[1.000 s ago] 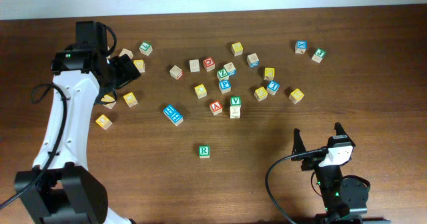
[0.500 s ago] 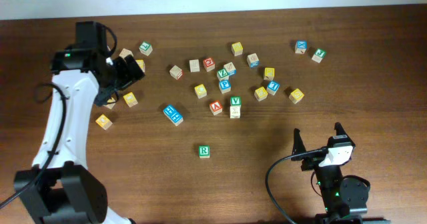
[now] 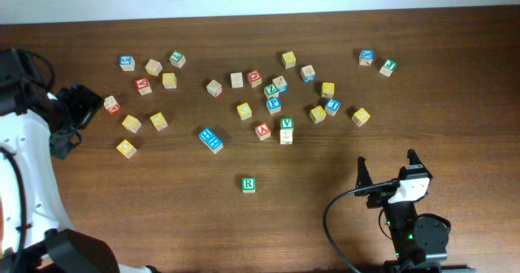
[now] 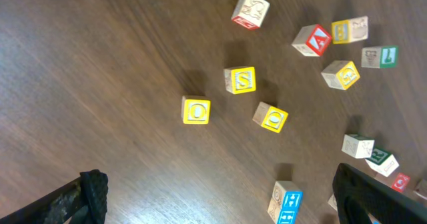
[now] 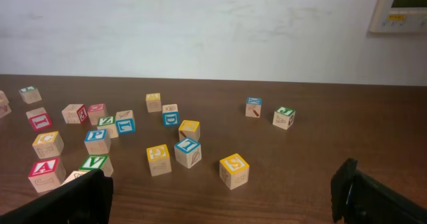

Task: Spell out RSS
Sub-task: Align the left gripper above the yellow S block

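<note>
Overhead, the left gripper [image 3: 75, 119] has pulled away from the left-hand cluster of blocks, where it hung half a second ago, out to the 9 o'clock edge of the table [image 3: 162, 224]. Its jaws stand wide apart and carry nothing; the left wrist view shows scattered blocks between and beyond them. The retreat uncovers blocks the arm had hidden, among them a blue block [image 3: 126, 62] and a red block [image 3: 143, 84]. None of the blocks seen before has shifted.

At the gripper's 3 o'clock lies a yellow S block [image 3: 131, 123], its letter plain in the left wrist view. No pick came of that visit, and this S looks like the nearest candidate.

Further right, the green R block [image 3: 249, 184] sits alone at the scatter's 6 o'clock, with open wood at its 3 o'clock for two more letters. A second yellow S block [image 3: 361, 116], as the right wrist view appears to read it, lies at the scatter's 3 o'clock. The right gripper [image 3: 388, 174], at the table's 5 o'clock, is spread open and empty, and has not moved.
</note>
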Robot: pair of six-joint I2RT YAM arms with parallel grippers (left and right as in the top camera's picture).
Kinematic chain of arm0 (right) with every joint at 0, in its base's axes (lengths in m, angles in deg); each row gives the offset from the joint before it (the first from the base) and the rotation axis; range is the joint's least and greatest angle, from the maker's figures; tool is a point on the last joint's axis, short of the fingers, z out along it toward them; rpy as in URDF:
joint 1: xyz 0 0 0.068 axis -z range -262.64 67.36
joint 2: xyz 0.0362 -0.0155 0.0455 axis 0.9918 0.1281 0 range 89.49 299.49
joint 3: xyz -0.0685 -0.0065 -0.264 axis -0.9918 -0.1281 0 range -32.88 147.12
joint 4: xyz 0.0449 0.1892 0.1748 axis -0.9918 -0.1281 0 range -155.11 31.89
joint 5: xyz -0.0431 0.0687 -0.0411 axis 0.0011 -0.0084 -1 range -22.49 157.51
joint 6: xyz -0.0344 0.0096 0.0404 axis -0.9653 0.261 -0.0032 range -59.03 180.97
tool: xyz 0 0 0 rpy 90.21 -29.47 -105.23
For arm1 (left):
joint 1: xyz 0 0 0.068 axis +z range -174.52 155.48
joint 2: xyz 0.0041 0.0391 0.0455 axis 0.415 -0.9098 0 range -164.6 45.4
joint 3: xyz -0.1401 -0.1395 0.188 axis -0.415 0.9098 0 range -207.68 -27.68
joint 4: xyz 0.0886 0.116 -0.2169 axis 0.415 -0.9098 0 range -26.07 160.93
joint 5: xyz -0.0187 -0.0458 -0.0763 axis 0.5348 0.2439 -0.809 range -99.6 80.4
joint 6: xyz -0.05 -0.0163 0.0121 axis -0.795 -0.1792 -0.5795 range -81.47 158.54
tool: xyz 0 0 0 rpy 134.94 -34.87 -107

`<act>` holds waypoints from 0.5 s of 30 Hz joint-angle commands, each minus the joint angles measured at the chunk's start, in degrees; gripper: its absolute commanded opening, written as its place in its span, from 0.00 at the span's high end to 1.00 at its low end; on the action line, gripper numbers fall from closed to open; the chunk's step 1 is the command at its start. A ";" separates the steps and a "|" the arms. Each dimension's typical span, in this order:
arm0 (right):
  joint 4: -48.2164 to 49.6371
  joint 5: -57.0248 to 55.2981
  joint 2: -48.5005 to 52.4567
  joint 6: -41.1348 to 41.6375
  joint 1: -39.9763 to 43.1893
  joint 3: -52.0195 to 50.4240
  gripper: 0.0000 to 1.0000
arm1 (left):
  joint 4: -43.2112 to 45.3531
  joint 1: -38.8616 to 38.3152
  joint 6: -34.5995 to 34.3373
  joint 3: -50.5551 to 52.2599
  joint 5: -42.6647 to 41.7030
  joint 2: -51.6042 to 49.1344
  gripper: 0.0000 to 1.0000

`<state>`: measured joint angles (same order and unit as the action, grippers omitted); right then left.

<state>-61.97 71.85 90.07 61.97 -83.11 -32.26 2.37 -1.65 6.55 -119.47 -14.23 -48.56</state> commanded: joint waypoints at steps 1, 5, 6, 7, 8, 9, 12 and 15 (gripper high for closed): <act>-0.37 -0.07 -0.37 -0.35 -0.26 -0.31 0.02 | 0.52 -2.58 2.08 -0.94 0.17 0.39 0.01; -0.37 -0.07 -0.37 -0.35 -0.26 -0.31 0.02 | 0.59 -6.45 3.58 -0.94 7.63 -1.49 0.01; -0.37 -0.07 -0.37 -0.35 -0.26 -0.31 0.02 | 0.59 -6.97 3.61 -0.94 9.18 -2.29 0.01; -0.37 -0.07 -0.37 -0.35 -0.26 -0.31 0.02 | 0.59 -7.26 3.61 -0.94 10.10 -3.23 0.01; -0.37 -0.07 -0.37 -0.35 -0.26 -0.31 0.02 | 0.61 -7.26 3.61 -0.94 10.25 -3.89 0.01; -0.37 -0.07 -0.37 -0.35 -0.26 -0.31 0.02 | 0.61 -7.23 3.63 -0.94 10.29 -5.22 0.01; -0.37 -0.07 -0.37 -0.35 -0.26 -0.31 0.02 | 1.38 -7.23 6.10 -0.94 10.47 -6.95 0.01; -0.37 -0.07 -0.37 -0.35 -0.26 -0.31 0.02 | 2.45 -7.26 7.02 -0.94 8.39 -8.96 0.01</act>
<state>-61.97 71.85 90.07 62.01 -83.11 -32.26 4.14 -8.92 11.66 -119.49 -5.03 -55.62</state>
